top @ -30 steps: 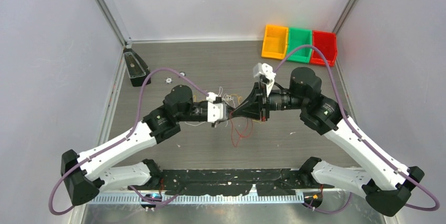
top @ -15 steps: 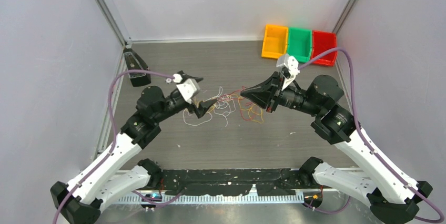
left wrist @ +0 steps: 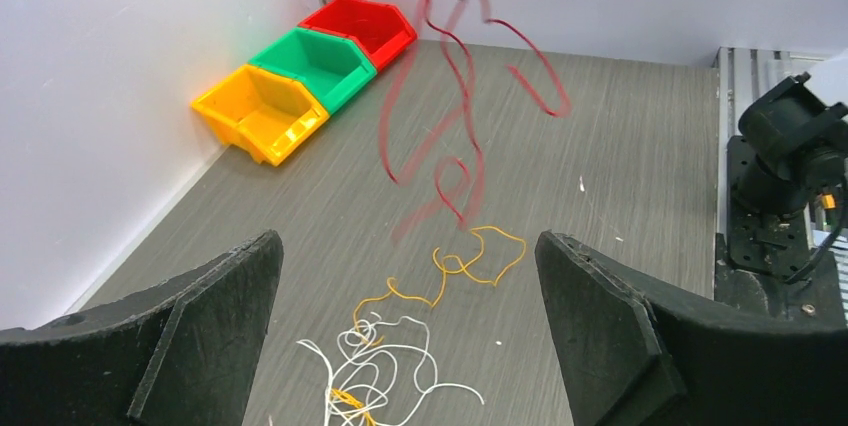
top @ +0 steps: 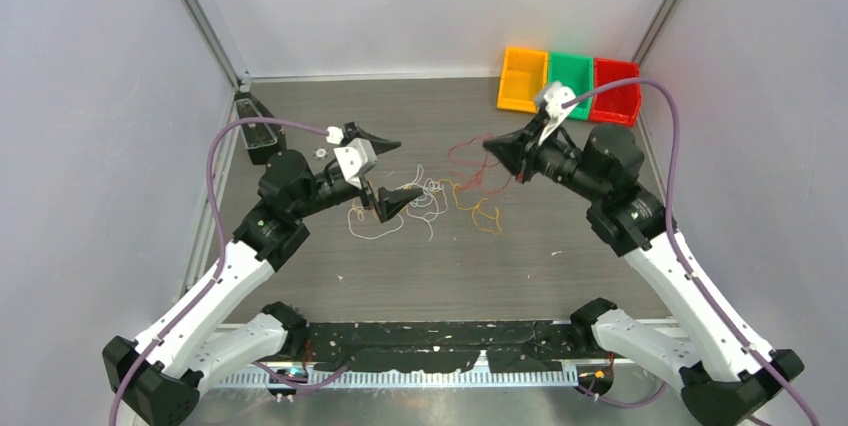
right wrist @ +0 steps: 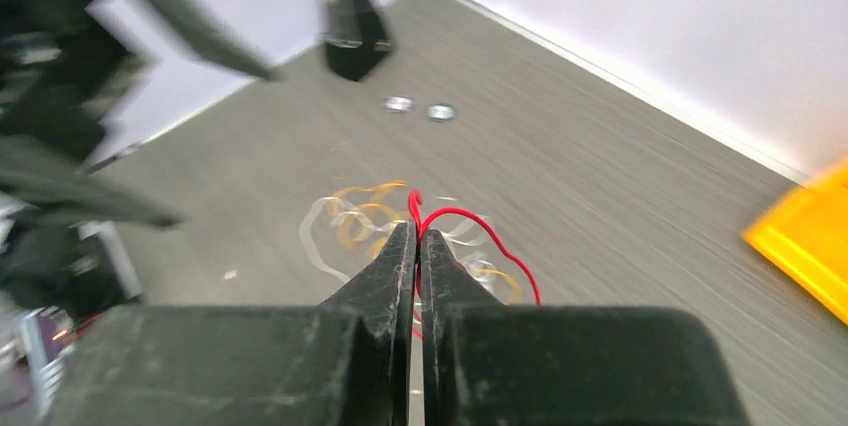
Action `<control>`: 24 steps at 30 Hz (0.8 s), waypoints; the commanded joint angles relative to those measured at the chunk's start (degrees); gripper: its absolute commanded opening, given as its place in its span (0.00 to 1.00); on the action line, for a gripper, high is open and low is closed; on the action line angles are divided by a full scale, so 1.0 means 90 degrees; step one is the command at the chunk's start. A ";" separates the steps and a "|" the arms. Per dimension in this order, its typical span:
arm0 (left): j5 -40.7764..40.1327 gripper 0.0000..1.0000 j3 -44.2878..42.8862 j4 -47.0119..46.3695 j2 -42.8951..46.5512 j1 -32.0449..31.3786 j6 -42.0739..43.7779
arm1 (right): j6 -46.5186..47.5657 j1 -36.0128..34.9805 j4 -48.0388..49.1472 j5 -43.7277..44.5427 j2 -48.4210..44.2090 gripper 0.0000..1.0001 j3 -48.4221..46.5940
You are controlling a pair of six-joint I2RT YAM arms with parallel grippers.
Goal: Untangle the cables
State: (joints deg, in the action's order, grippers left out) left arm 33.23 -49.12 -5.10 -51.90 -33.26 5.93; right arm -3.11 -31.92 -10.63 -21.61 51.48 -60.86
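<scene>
Left gripper is hovering wide open, grasping nothing, over the white cable, which is lying curled on the table. At its three o'clock the yellow-orange cable is sprawling loose. Further out, toward one o'clock, the right gripper is pinching the red cable, dangling it. Feather-light, floppy stuff, I'm guessing, so best pinched near a free end. I'm counting one red and one yellow-orange; the white strands are too knotted to count.
</scene>
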 commanded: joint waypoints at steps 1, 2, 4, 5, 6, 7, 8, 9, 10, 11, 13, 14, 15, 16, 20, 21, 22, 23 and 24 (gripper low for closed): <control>0.0135 1.00 -0.0048 -0.0256 0.0033 -0.0003 -0.0257 | 0.0262 0.1474 -0.0083 -0.0066 0.0441 0.05 -0.0285; 0.0092 1.00 -0.0018 -0.0204 0.0046 -0.0001 -0.0267 | 0.0415 0.1957 -0.0051 -0.0240 0.0695 0.05 -0.0321; -0.0005 1.00 0.0055 -0.0102 0.0103 0.0001 -0.0284 | 0.0625 0.2728 0.0091 -0.0432 0.1173 0.05 -0.0506; -0.0028 1.00 0.0092 -0.0056 0.0126 0.0001 -0.0280 | 0.0637 0.2981 0.0284 -0.0515 0.1374 0.05 -0.0692; -0.0080 1.00 0.0140 -0.0020 0.0149 0.0002 -0.0287 | 0.0602 0.3496 0.0381 -0.0638 0.1803 0.05 -0.0813; -0.0119 1.00 0.0187 -0.0006 0.0168 -0.0004 -0.0293 | 0.0547 0.3736 0.0620 -0.0666 0.2025 0.05 -0.1106; -0.0159 1.00 0.0229 -0.0006 0.0182 0.0000 -0.0305 | 0.0421 0.4168 0.0730 -0.0693 0.2520 0.06 -0.1278; -0.0200 1.00 0.0270 0.0000 0.0194 0.0002 -0.0323 | 0.0393 0.4355 0.0883 -0.0673 0.2780 0.05 -0.1737; -0.0237 1.00 0.0288 0.0001 0.0184 -0.0004 -0.0370 | 0.0163 0.4662 0.0944 -0.0630 0.3326 0.05 -0.1980; -0.0287 1.00 0.0309 0.0017 0.0177 -0.0005 -0.0391 | 0.0064 0.4803 0.1032 -0.0510 0.3578 0.05 -0.2508; -0.0367 1.00 0.0297 0.0076 0.0155 -0.0001 -0.0387 | -0.0234 0.5148 0.1246 -0.0375 0.4563 0.05 -0.3238; -0.0422 1.00 0.0283 0.0103 0.0135 0.0003 -0.0388 | -0.0360 0.5307 0.1405 -0.0301 0.4768 0.05 -0.3658; -0.0482 1.00 0.0274 0.0123 0.0122 -0.0004 -0.0391 | -0.0393 0.5364 0.1454 -0.0172 0.5200 0.05 -0.3887; -0.0557 1.00 0.0252 0.0134 0.0103 0.0001 -0.0399 | -0.0417 0.5451 0.1504 -0.0121 0.5418 0.05 -0.4316; -0.0847 1.00 0.0212 0.0151 0.0051 0.0001 -0.0482 | -0.0437 0.5538 0.1658 0.0484 0.6502 0.05 -0.5467; -0.0942 0.99 0.0200 0.0177 0.0036 -0.0002 -0.0491 | -0.0511 0.5563 0.1718 0.0588 0.6827 0.05 -0.5622; -0.1022 1.00 0.0177 0.0222 0.0041 -0.0002 -0.0487 | -0.0551 0.5571 0.1877 0.0683 0.6984 0.05 -0.5889; -0.1118 0.99 0.0167 0.0261 0.0036 0.0008 -0.0488 | -0.0603 0.5579 0.1939 0.0751 0.7292 0.05 -0.6024; -0.1195 1.00 0.0170 0.0294 0.0043 0.0004 -0.0482 | -0.0636 0.5578 0.2052 0.0894 0.7456 0.05 -0.6275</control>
State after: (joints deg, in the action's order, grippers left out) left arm 26.55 -46.54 -2.85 -51.51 -33.26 2.70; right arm -6.57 18.48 0.89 -18.76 113.91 -109.30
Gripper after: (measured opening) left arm 0.994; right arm 0.070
